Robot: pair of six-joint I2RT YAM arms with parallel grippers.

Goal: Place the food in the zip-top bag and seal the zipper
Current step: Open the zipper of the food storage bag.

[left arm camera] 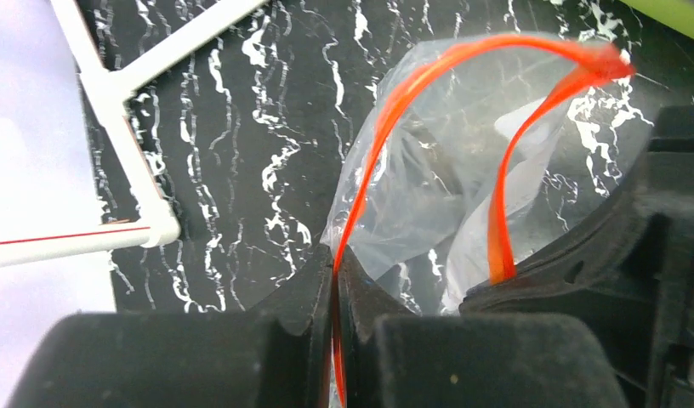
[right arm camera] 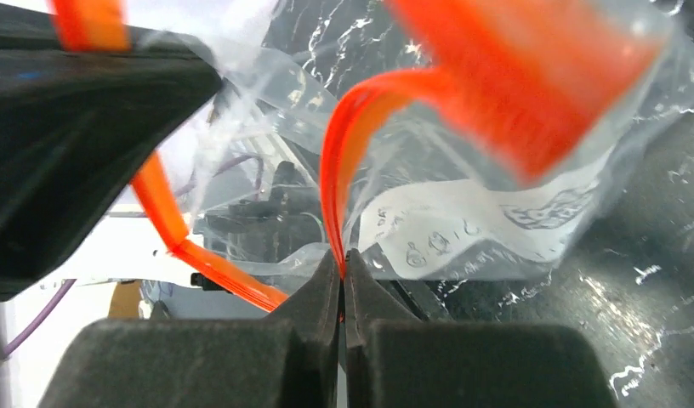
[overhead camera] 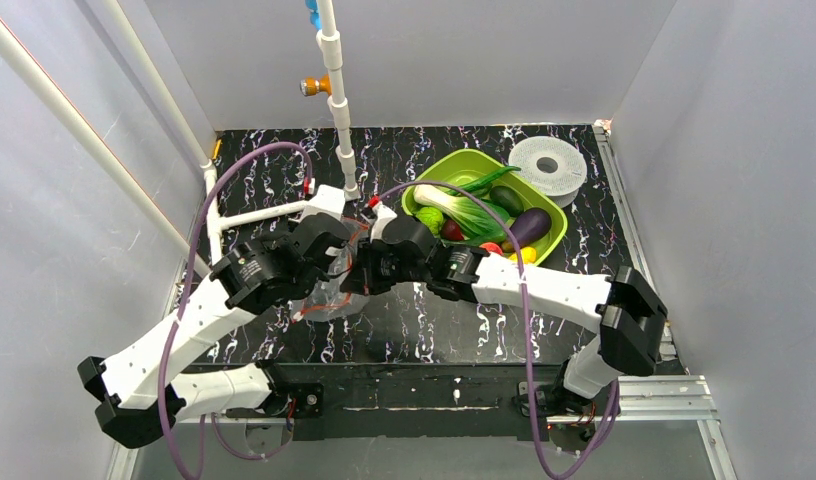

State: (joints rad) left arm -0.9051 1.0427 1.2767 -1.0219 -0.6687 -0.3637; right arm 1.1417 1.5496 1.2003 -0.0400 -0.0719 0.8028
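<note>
The left tool and right tool each pinch the orange zipper of the bag mid-frame. The food sits upper right in its tray. An uneven pull could slip the strip free.

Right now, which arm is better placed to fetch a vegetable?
Right, probably. The left pincer and right pincer both pinch the zipper of the zip-top bag, but the food in the lime-green tray lies on the right arm's side.

— Top view is bright, evenly lit; only faint shadows on the table.
— And the wrists?
— Left fingers sit out of focus. The zipper smears into blur near the right lens; the bag shows pale glare.
</note>
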